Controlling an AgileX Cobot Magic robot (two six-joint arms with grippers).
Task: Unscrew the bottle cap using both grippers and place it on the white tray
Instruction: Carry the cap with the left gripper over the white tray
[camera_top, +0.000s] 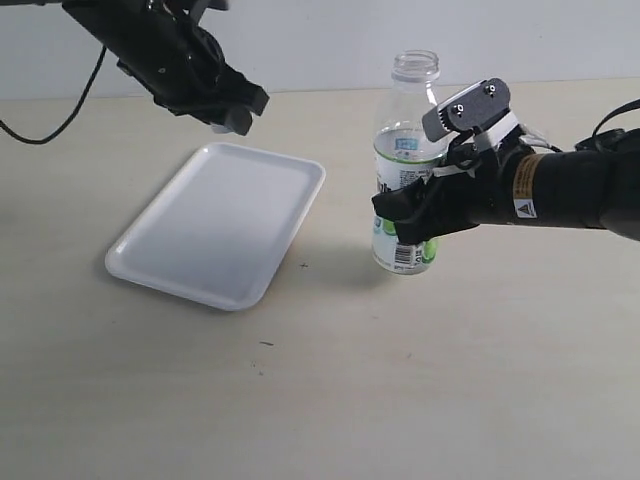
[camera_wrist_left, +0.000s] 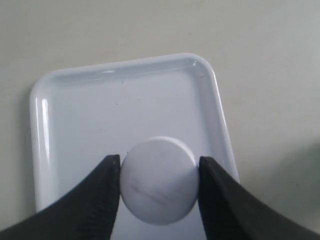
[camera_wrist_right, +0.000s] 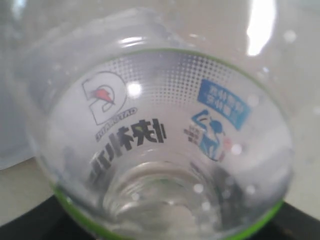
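Note:
The clear bottle (camera_top: 405, 160) stands upright on the table, its threaded neck bare at the top. My right gripper (camera_top: 410, 215) is shut on its green-and-white label, and the bottle (camera_wrist_right: 165, 145) fills the right wrist view. The white bottle cap (camera_wrist_left: 159, 180) sits pinched between the two black fingers of my left gripper (camera_wrist_left: 159, 182), which is shut on it. In the exterior view the left gripper (camera_top: 232, 118) hangs above the far corner of the white tray (camera_top: 215, 225); the cap is barely visible there. The left wrist view shows the white tray (camera_wrist_left: 75, 125) directly beneath the cap.
The tray lies on a pale tabletop (camera_top: 320, 400) that meets a white wall at the back. A black cable (camera_top: 60, 115) trails from the left arm at the far left. A few small dark specks (camera_top: 265, 345) mark the table in front of the tray.

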